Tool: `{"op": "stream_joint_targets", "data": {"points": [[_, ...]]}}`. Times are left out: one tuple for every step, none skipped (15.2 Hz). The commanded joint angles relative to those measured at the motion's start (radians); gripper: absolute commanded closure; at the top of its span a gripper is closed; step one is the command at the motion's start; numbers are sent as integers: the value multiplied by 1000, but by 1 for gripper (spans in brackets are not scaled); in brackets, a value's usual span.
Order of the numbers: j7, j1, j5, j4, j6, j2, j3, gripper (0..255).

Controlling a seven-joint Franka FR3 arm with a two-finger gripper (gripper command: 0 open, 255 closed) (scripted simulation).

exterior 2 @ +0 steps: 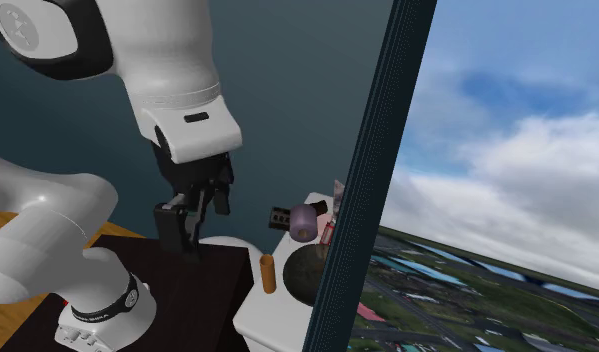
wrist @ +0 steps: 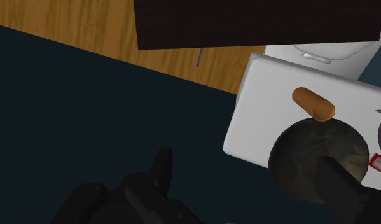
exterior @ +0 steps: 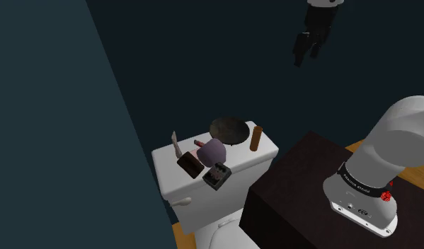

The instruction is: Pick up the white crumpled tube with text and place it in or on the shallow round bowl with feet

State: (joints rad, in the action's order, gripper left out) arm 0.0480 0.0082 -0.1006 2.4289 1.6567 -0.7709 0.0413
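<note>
Hovering with my gripper [wrist: 243, 159] spread empty, I judge the pale tube [exterior: 174, 143] light, soft, crushable; best pinched gently across its middle

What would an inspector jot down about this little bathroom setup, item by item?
Surface: white toilet tank lid, crowded with small things.
Job's things: dark shallow round bowl near the wall, nothing in it; the tube is likely the pale slim upright item at the lid's end, too small to be sure.
Clutter: orange-brown cylinder, purple rounded item, dark brown block, black gadget, small white-and-red item.
Grippers: black gripper open, high above the lid, holding nothing.
Cables: nothing seen.
Surroundings: dark wall, wood floor, dark box stand.
</note>
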Motion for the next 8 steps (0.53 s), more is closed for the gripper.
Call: {"op": "stream_joint_targets", "data": {"points": [[0,0,0,0,0,0,0,0],[-9,13,7,3,31,23,-3,0],[-19,26,13,5,62,47,-6,0],[-28,39,20,6,92,71,-9,0],[-38,51,26,6,122,96,-12,0],[-48,64,33,6,152,121,-15,0],[-59,77,40,4,181,146,-19,0],[-69,89,46,1,209,172,-23,0]]}}
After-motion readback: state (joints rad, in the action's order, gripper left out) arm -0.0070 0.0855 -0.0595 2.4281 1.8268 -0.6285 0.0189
